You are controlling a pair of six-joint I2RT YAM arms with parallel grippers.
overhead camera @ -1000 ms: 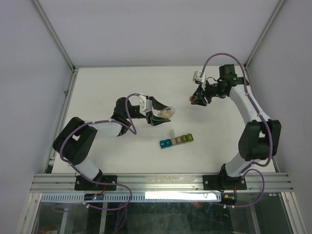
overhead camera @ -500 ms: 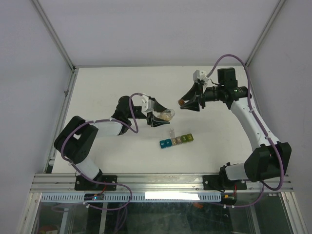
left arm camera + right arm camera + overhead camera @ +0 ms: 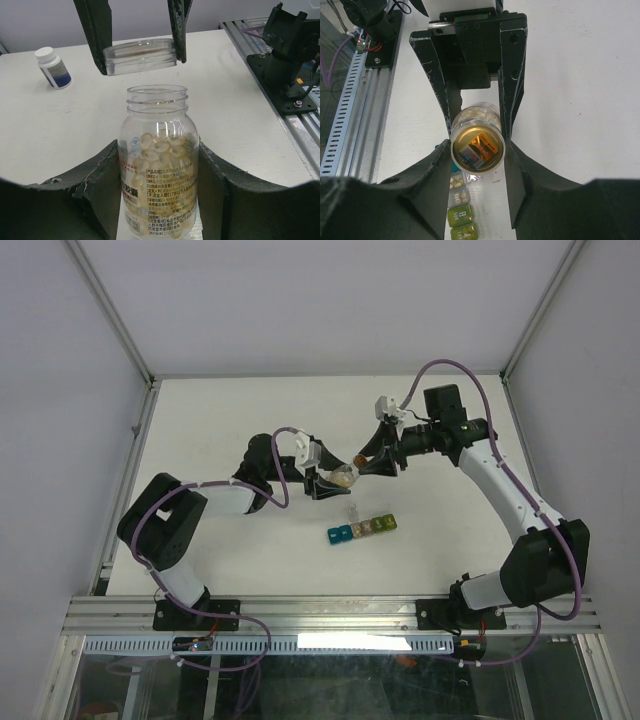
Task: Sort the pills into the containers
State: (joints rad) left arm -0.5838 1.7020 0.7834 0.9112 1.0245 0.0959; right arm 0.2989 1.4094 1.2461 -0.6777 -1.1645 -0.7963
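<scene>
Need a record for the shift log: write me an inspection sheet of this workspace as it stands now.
Surface: white tabletop, no damage seen.
Job's things: clear plastic pill bottle, uncapped, part full of pale capsules; six-cell coloured organiser strip lying on the table, one flip lid apparently raised.
Clutter: small white-capped dark bottle, upright.
Tools: left tool shut on the pill bottle; right tool shut on its clear round lid, held just off the neck.
Cables: purple cables loop along both arms, no snag seen.
Surroundings: aluminium frame rails, pale walls; nothing else seen.
</scene>
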